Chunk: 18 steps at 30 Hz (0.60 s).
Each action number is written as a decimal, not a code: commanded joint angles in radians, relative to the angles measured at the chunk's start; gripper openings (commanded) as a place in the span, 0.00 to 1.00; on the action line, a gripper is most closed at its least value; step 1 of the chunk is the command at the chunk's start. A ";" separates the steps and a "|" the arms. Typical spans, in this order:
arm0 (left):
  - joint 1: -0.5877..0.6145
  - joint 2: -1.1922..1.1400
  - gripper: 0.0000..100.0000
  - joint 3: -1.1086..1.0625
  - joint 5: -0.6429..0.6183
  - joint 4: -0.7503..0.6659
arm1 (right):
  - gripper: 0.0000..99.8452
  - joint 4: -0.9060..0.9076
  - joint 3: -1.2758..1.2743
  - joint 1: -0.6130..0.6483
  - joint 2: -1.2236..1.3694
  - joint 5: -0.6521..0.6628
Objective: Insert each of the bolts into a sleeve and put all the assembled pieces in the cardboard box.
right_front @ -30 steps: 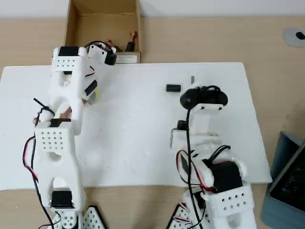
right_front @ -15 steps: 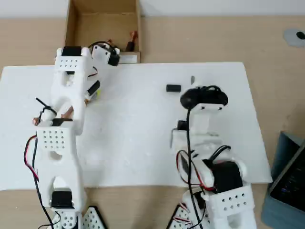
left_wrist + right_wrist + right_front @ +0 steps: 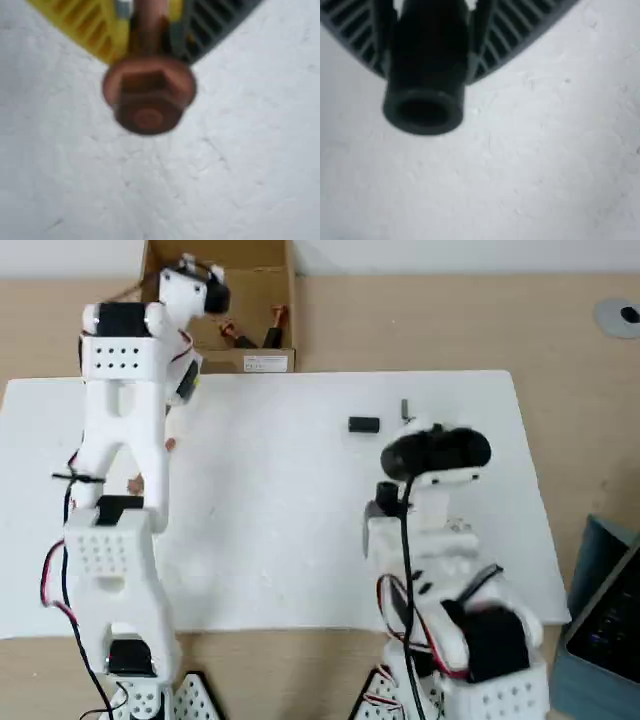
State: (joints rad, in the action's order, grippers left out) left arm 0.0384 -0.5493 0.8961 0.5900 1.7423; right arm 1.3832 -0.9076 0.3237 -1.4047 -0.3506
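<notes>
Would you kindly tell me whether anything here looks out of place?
Nothing stands out: the left fingers hold a copper hex-head bolt, the right fingers a black cylindrical sleeve, neither askew.

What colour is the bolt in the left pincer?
The bolt is copper brown; left wrist view shows it best.

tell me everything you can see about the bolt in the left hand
The bolt is copper-coloured and looks like metal, with a hexagonal head on a round flange and a plain shank. The left hand is shut on the shank, a yellow finger and a dark finger pressing on either side, while the head sticks out free beyond the fingertips. The white mat lies behind it, and the bolt seems to touch nothing but the hand.
</notes>
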 commanded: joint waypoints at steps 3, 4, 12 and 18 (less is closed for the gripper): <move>-0.066 0.354 0.00 -0.222 -0.069 0.012 | 0.01 0.002 -0.016 -0.051 -0.130 0.083; -0.078 0.409 0.00 -0.278 -0.071 0.012 | 0.01 0.002 -0.031 -0.065 -0.148 0.100; -0.140 0.750 0.00 -0.652 -0.132 -0.015 | 0.01 -0.072 -0.151 -0.084 -0.271 0.173; -0.132 0.958 0.00 -0.898 -0.227 -0.155 | 0.01 -0.172 -0.248 -0.082 -0.308 0.198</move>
State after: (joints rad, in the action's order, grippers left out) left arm -0.0921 0.2808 0.0936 0.4012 1.6640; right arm 1.2666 -1.1347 0.2562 -1.6978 -0.1619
